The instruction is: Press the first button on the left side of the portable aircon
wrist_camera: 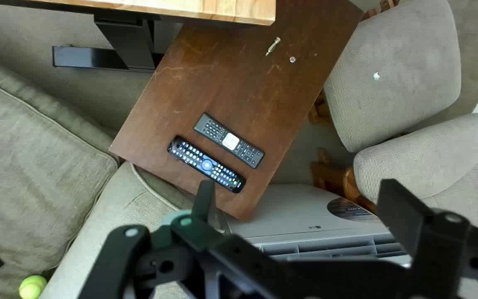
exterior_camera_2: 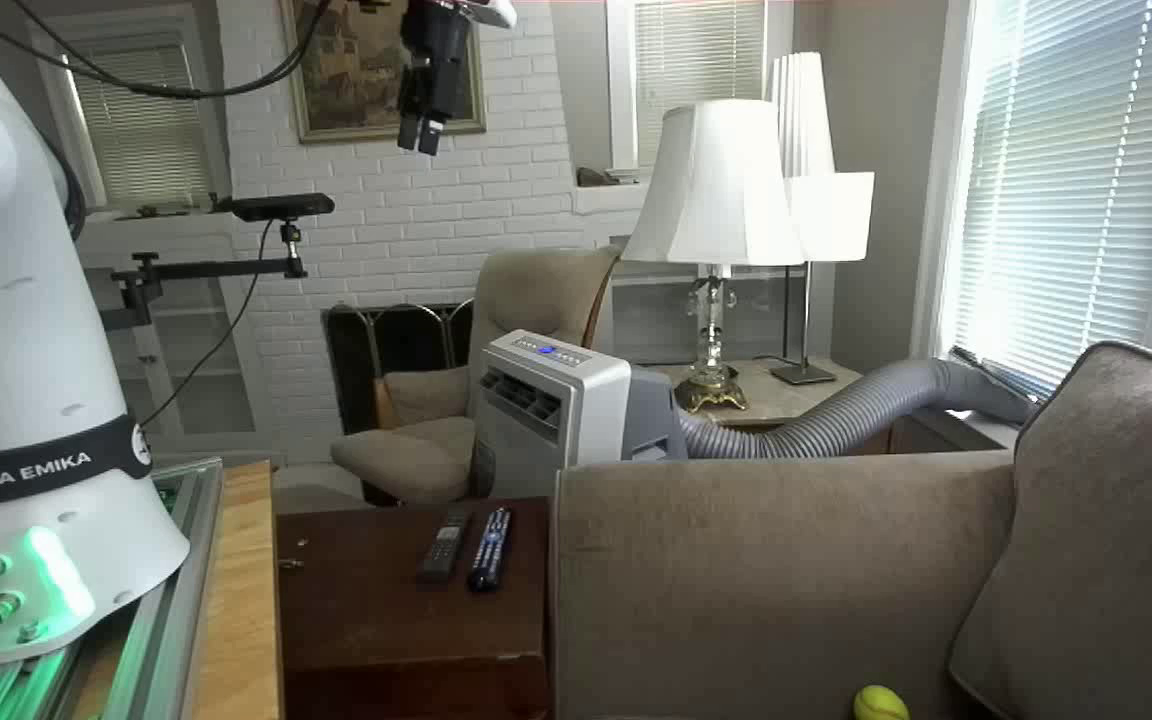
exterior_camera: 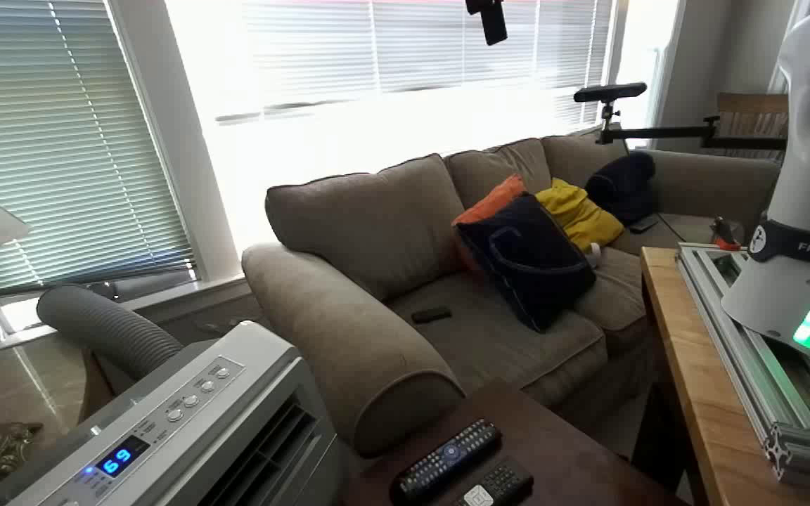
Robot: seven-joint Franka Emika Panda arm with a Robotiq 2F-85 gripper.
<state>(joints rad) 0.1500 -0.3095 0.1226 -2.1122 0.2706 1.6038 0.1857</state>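
The portable aircon is a boxy pale unit, seen in both exterior views [exterior_camera: 264, 349] [exterior_camera_2: 598, 405]. Its sloped panel has a row of small round buttons [exterior_camera: 191, 401] and a lit blue display [exterior_camera: 122, 457]. In the wrist view the front of the aircon [wrist_camera: 280, 207] and its louvred grille [wrist_camera: 326, 247] show between and beyond my fingers. The control panel is hidden there behind the gripper. My gripper [wrist_camera: 297, 189] is open and empty. In both exterior views the gripper [exterior_camera: 494, 27] [exterior_camera_2: 420, 135] hangs high, well above the aircon and apart from it.
A brown side table [wrist_camera: 239, 91] with two remotes [wrist_camera: 206, 164] [wrist_camera: 229, 140] stands beside the aircon. A beige sofa [exterior_camera_2: 786, 560], an armchair [exterior_camera_2: 546, 290], a lamp [exterior_camera_2: 716, 190] and a grey hose [exterior_camera_2: 836, 410] are near. A camera on a black arm [exterior_camera_2: 281, 207] juts out.
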